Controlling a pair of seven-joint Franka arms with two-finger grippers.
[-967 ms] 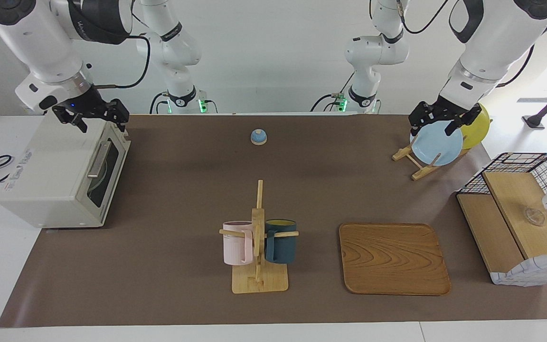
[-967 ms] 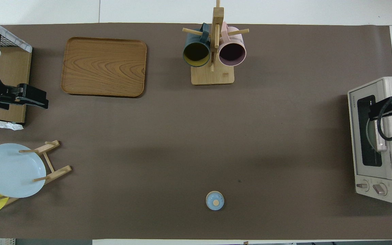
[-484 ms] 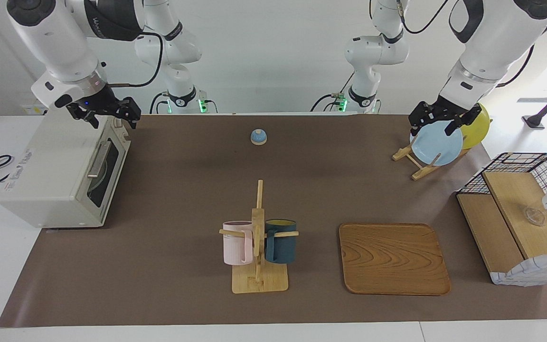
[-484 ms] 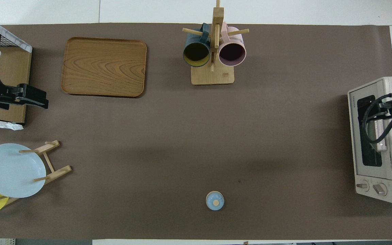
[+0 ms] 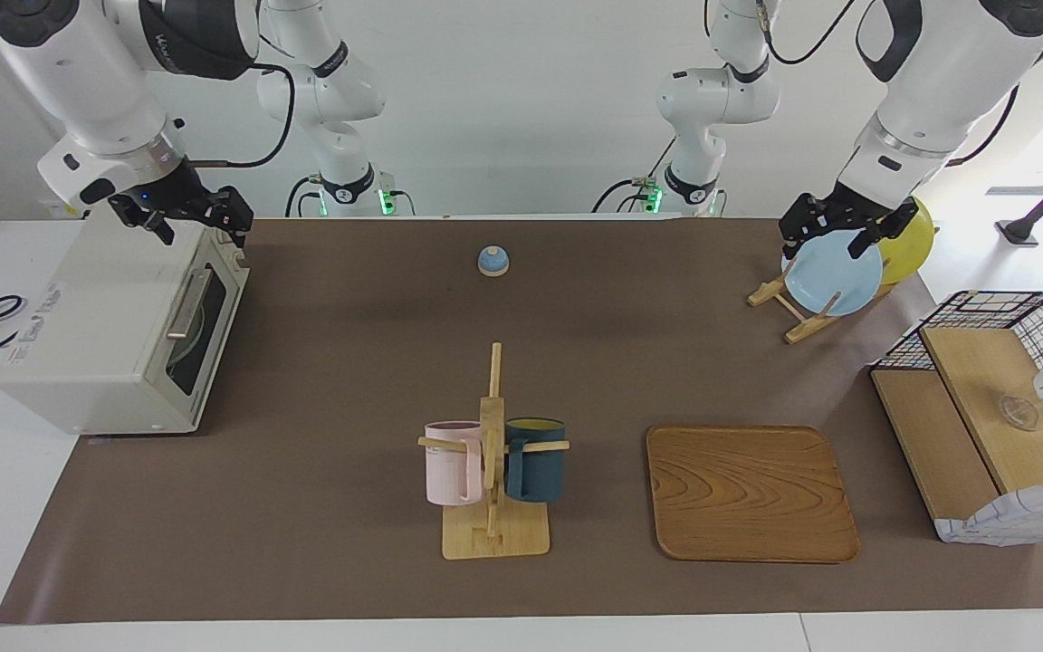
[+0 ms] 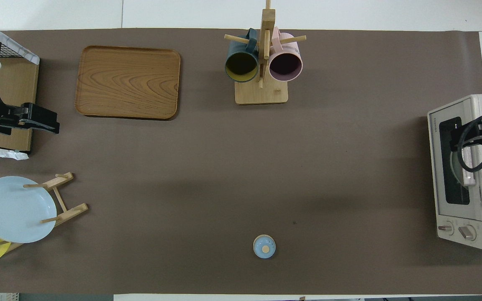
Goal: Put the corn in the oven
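Oven (image 6: 475, 234) door shut, red warning label; both jaws spread, holding nothing.

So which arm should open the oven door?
Probably the right arm. The right gripper hangs open over the oven, close to its closed door and handle. The left gripper hangs near the wooden crate at the left arm's end of the table.

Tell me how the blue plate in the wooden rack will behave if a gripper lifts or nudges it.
The blue plate stands on edge, leaning in the wooden rack, so a nudge would probably tip or roll it. Its smooth, glossy face suggests a slippery grip. It looks rigid and possibly breakable; the yellow plate right beside it could get knocked.
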